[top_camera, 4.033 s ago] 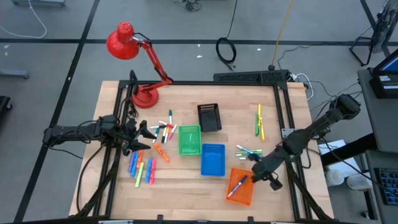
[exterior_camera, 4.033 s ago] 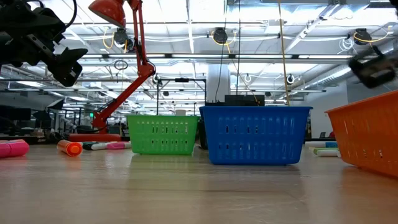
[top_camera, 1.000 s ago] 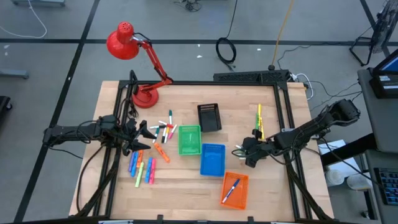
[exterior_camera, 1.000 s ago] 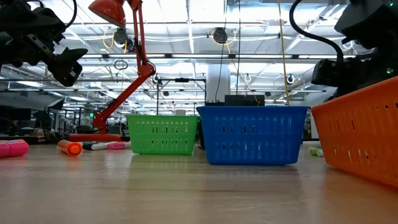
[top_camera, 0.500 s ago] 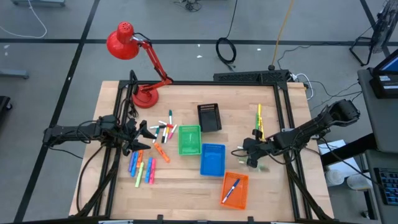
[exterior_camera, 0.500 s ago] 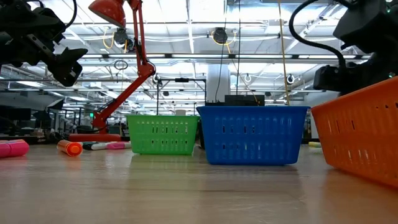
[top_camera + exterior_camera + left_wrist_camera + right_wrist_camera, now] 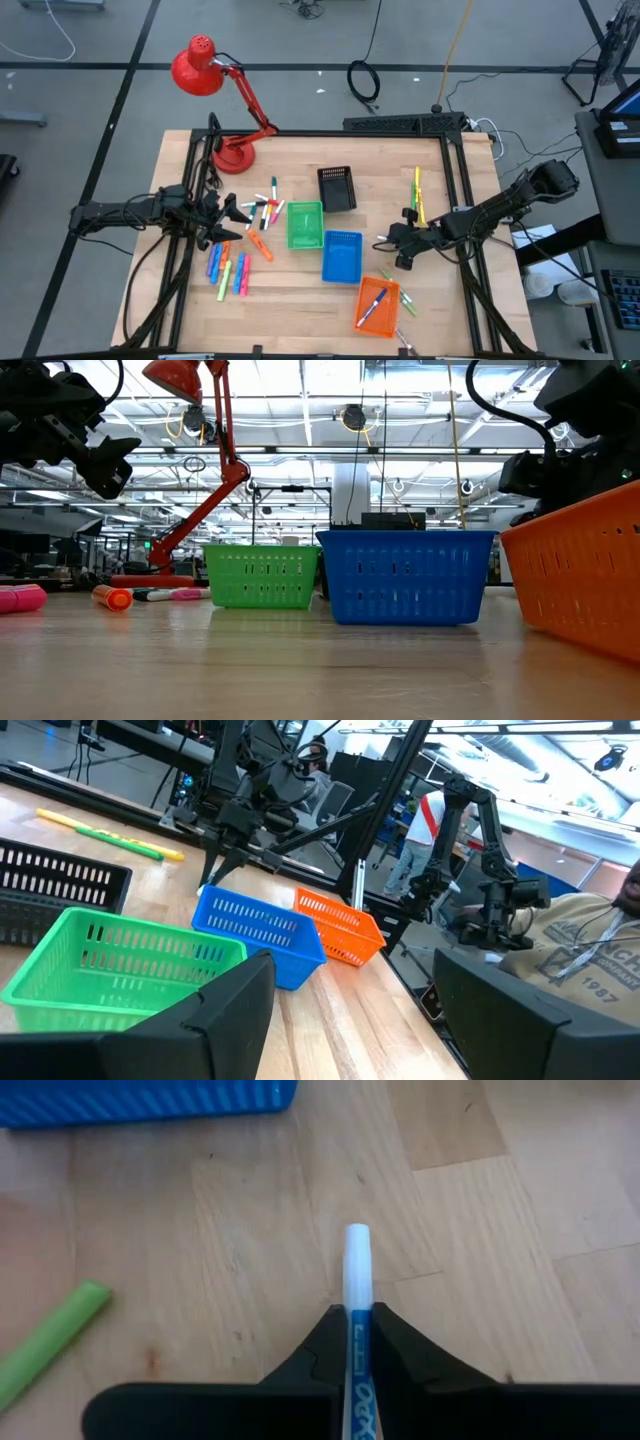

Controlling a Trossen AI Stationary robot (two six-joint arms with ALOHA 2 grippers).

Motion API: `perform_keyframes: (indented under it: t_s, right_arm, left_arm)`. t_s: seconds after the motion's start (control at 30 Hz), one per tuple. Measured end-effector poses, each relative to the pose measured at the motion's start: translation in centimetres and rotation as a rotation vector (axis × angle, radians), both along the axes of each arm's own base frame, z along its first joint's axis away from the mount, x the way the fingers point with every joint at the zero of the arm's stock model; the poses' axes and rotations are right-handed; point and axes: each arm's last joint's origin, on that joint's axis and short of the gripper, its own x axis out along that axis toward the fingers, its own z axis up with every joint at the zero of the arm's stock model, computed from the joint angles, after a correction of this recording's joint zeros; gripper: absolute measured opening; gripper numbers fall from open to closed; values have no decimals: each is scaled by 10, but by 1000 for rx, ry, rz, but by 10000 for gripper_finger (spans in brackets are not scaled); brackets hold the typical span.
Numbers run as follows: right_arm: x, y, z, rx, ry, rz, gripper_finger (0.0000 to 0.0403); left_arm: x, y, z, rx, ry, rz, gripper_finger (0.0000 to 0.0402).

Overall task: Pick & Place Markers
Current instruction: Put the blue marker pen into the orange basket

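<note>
The wooden tabletop carries a red lamp, four baskets and scattered markers. The right gripper, beside the blue basket, has its fingers pinched narrow on a white-and-blue marker, held lengthwise, likely ready to carry to the orange basket. The left gripper waits near the left markers, fingers wide. Beyond lies an open workshop with a person seated.

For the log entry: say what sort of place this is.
Probably a robotics lab in an open industrial hall: exposed ceiling lights and ducts, other robot arms on benches, and cables on the floor.
</note>
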Motion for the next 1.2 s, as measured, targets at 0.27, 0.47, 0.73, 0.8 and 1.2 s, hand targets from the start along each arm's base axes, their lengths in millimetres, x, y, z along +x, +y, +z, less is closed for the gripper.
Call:
perform_keyframes:
  t_s: [0.27,0.47,0.73,0.8,1.2]
  right_arm:
    - [0,0,0,-1,-2,2,17]
    - [2,1,3,-8,-29,28,16]
    - [7,9,29,76,-225,197,16]
    - [8,14,36,106,-291,274,16]
    - [12,46,71,334,-643,668,16]
  left_arm:
    - [0,0,0,-1,1,0,274]
    - [0,0,0,0,0,0,274]
    - [0,0,0,0,0,0,274]
    - [0,0,0,-1,0,0,274]
    - [0,0,0,0,0,0,274]
